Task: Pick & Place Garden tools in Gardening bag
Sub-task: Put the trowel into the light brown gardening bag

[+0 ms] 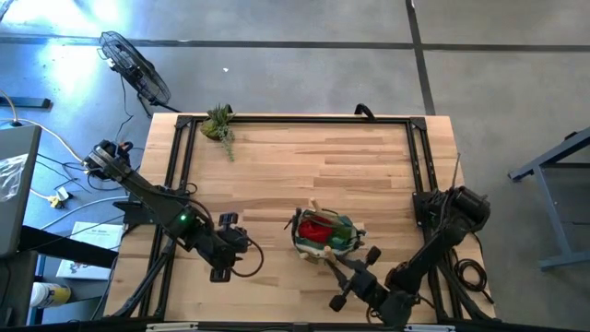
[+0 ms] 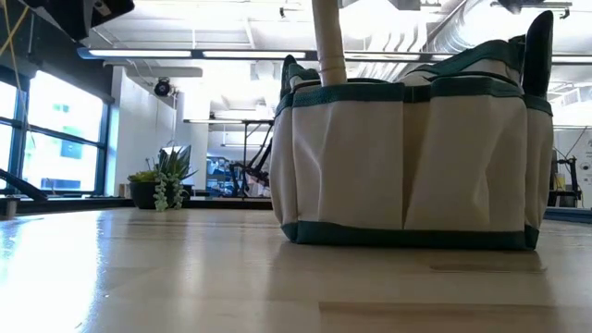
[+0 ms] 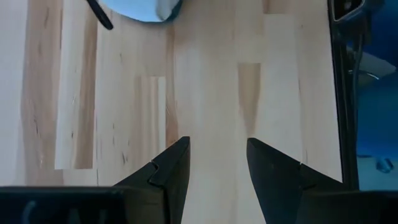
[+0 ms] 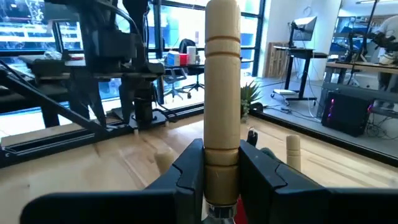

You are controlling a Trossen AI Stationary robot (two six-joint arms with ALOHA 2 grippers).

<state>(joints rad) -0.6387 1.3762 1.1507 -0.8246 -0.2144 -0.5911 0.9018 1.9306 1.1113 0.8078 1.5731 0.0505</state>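
- Nearest the right wrist camera, a wooden handle (image 4: 222, 81) stands upright in the centre of the frame, clamped near its lower end by the right gripper (image 4: 222, 168); the long axis is vertical, butt up, and the metal end just shows below the fingers.
- Held so, I judge it is meant to slip tip-first into the gardening bag (image 1: 324, 233), lower centre of the high view, with red fabric inside.
- In the low view another handle (image 2: 328, 42) rises above the bag's rim (image 2: 407, 91).
- The left gripper (image 3: 217, 171) hovers over bare table (image 3: 124, 124), jaws apart, empty, likely waiting clear.
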